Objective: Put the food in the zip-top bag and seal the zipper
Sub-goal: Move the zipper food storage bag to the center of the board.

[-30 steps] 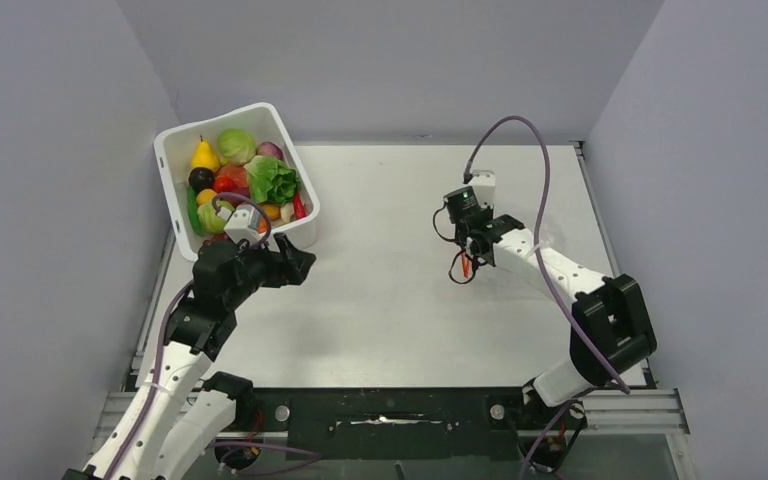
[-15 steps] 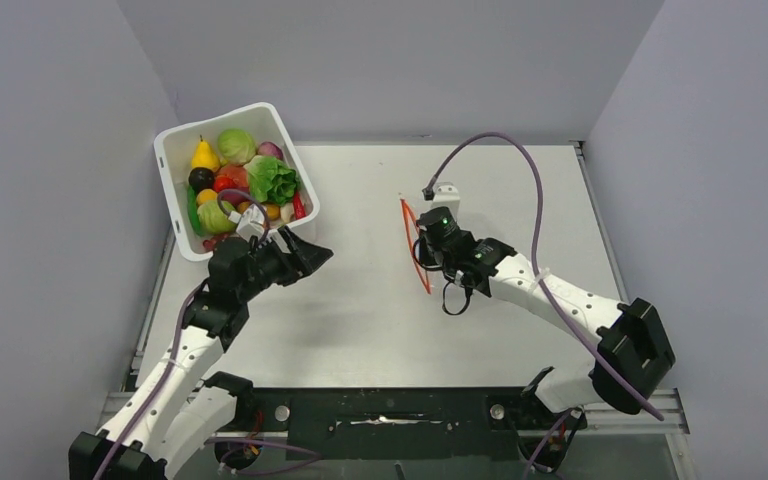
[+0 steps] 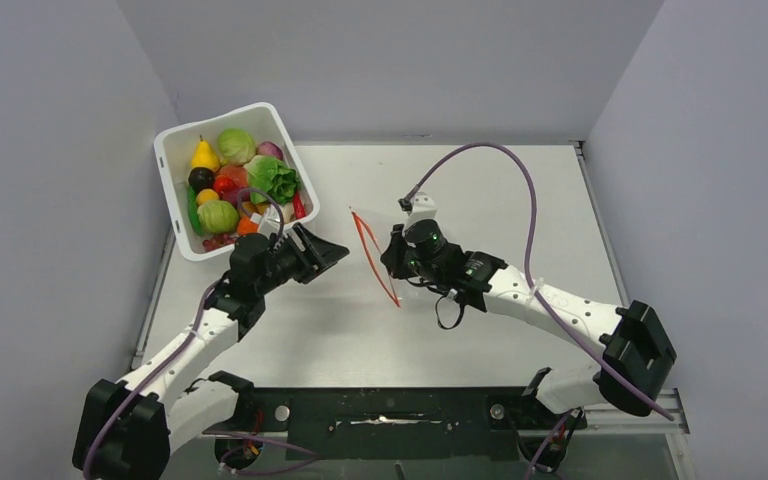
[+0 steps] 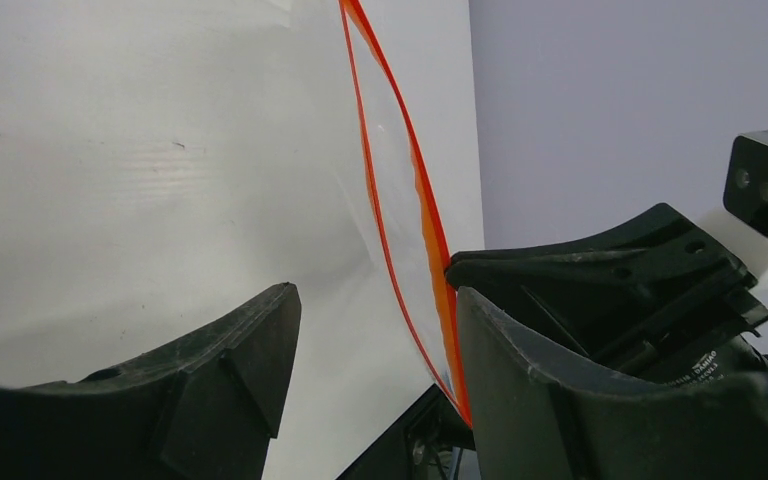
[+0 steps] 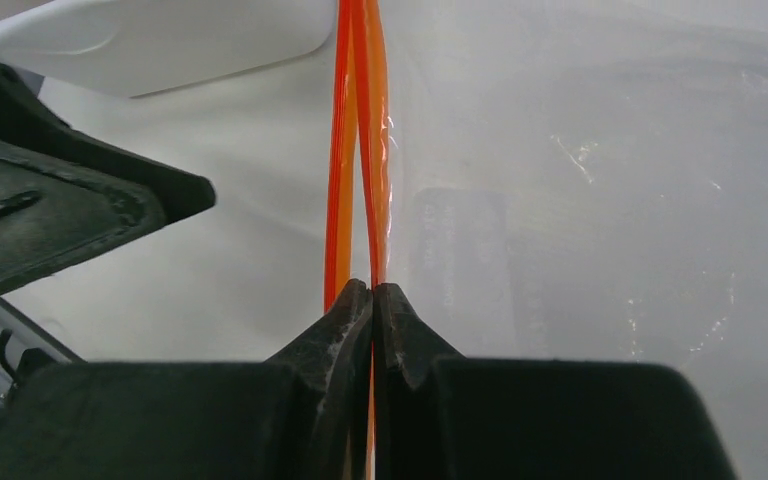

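The zip-top bag [image 3: 384, 240] hangs upright over the middle of the table, clear and edge-on. Its zipper [image 3: 372, 255] runs as a red-orange strip down its left edge. My right gripper [image 3: 397, 262] is shut on that strip; in the right wrist view the jaws [image 5: 372, 290] pinch one lip of the zipper [image 5: 360, 130] while the bag [image 5: 580, 180] spreads to the right. My left gripper [image 3: 335, 252] is open just left of the bag's mouth. In the left wrist view its fingers [image 4: 375, 295] straddle the lower zipper [image 4: 420, 200], close to the right finger. The food [image 3: 260, 180] lies in the tub.
A white rectangular tub [image 3: 222, 115] stands tilted at the back left, right behind my left gripper. Grey walls close in on three sides. The right arm's purple cable [image 3: 520, 190] arcs above the table's right half.
My right arm has carried the bag leftward to the table's middle, turning its mouth to the left. My left gripper has moved right, away from the tub and up to the bag, its jaws narrowing.
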`<act>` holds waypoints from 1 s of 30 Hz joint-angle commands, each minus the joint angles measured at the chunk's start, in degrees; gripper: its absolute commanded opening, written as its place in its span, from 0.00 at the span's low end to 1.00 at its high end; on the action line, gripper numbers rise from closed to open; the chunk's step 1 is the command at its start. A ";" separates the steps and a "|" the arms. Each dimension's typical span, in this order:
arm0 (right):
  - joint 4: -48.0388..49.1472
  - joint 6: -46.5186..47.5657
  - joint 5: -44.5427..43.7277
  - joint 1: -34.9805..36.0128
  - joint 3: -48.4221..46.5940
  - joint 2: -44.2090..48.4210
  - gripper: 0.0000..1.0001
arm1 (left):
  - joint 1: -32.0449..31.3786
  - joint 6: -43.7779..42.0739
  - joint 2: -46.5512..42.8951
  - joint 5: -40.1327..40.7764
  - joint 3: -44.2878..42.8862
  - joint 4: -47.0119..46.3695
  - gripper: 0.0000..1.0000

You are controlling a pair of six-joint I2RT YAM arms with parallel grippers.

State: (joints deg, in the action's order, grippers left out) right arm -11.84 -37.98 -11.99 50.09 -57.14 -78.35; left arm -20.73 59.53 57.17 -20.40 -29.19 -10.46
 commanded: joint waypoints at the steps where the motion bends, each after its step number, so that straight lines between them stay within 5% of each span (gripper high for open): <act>1: 6.35 -2.15 1.74 1.52 0.09 2.83 0.00 | -2.00 2.43 2.39 -1.42 -0.21 -8.46 0.57; 19: 7.29 -3.74 2.27 4.89 -0.07 2.15 0.00 | -3.50 1.10 7.15 0.59 1.23 -9.89 0.41; 27: 5.59 -3.73 1.47 5.00 -0.29 2.20 0.00 | -3.61 -0.54 6.25 1.46 1.15 -9.45 0.00; 30: 2.81 -3.60 1.18 5.05 -2.05 1.27 0.00 | -3.61 -0.64 5.18 1.80 1.21 -9.57 0.00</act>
State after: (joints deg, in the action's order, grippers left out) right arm -8.71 -41.17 -9.82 54.59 -57.14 -78.11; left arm -23.97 60.25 64.47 -19.68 -27.73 -16.95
